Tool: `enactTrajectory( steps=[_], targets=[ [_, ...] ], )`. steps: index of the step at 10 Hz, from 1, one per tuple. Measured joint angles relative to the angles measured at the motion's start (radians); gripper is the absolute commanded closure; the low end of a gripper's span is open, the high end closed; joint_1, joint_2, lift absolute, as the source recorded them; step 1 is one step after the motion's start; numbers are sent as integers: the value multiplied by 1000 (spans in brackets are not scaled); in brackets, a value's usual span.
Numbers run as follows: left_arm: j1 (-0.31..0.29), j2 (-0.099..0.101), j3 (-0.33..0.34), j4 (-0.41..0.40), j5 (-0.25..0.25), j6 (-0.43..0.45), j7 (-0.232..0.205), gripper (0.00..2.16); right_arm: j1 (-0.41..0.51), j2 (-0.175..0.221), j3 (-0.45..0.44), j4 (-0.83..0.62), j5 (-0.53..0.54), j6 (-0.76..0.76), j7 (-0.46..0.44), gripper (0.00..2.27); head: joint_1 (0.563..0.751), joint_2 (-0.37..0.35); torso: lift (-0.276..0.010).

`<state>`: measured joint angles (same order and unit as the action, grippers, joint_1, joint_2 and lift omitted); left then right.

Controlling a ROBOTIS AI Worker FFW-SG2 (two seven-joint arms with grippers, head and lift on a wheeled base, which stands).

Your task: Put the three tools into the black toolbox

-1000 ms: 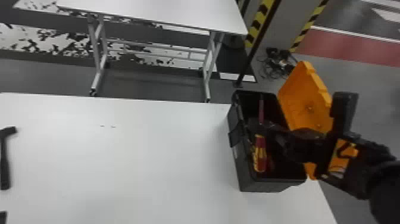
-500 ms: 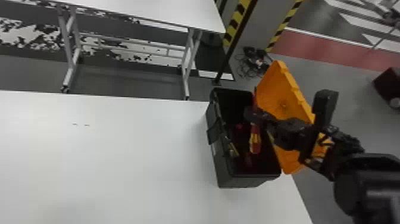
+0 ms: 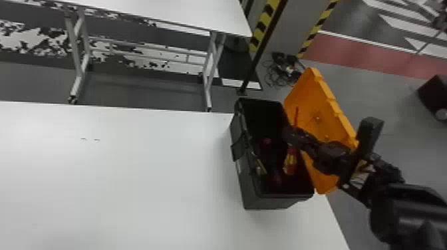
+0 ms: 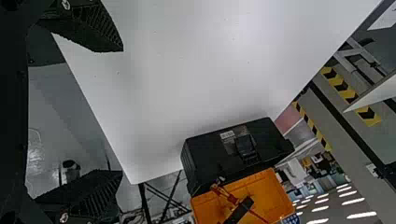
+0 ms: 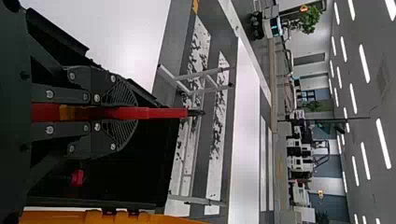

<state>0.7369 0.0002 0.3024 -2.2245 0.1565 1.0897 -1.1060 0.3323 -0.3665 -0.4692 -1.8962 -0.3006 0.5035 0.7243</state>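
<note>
With my right pincer (image 5: 133, 112) I am gripping a screwdriver (image 3: 290, 163) over the open toolbox (image 3: 245, 191), its red and yellow handle lying toward the near end and its thin red shaft toward the far end. I am judging it light and stiff, hard to damage, but its smooth, round handle could be rolling or swinging between narrow fingers. I am taking it close to where the handle meets the shaft, which seems a fair balance point; gripping farther along the shaft would be leaving the thicker handle free to droop. For letting go, I am reckoning on getting it lower and well inside the walls, so that neither end is catching on the rim or the lid.

The black toolbox is standing at the right end of the white surface (image 3: 133, 186), its orange lid (image 3: 309, 96) leaning open on the right. Inside, a small red piece (image 5: 77, 177) is showing against the dark floor of the box; it is probably part of another tool, though I cannot tell which, nor how many are lying in there. My left pincer (image 4: 122, 111) is waiting over the surface, well apart from the box, empty and with its fingers spread wide.
</note>
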Motion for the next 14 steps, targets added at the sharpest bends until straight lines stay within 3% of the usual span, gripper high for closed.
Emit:
enactTrajectory(
  steps=[2,4,5,8,11,14],
  targets=[
    [1,0,6,-15,3,16,17,83,16,19,-31,-62,-116,168,14,73,695,-350,-51],
    [-5,0,25,-29,14,41,66,87,92,131,-21,-225,-215,307,13,80,695,-321,-51],
    [-12,0,42,-34,16,56,79,87,139,169,31,-280,-258,351,8,80,695,-209,-51],
    [-64,0,123,-40,19,187,139,87,210,263,264,-279,-156,315,-39,83,695,137,-51],
    [-135,0,257,-42,28,362,197,83,257,288,320,-290,-149,291,-53,83,695,321,-51],
    [-190,4,383,-41,27,473,299,83,257,279,336,-315,-143,308,-50,83,695,350,-51]
  ],
)
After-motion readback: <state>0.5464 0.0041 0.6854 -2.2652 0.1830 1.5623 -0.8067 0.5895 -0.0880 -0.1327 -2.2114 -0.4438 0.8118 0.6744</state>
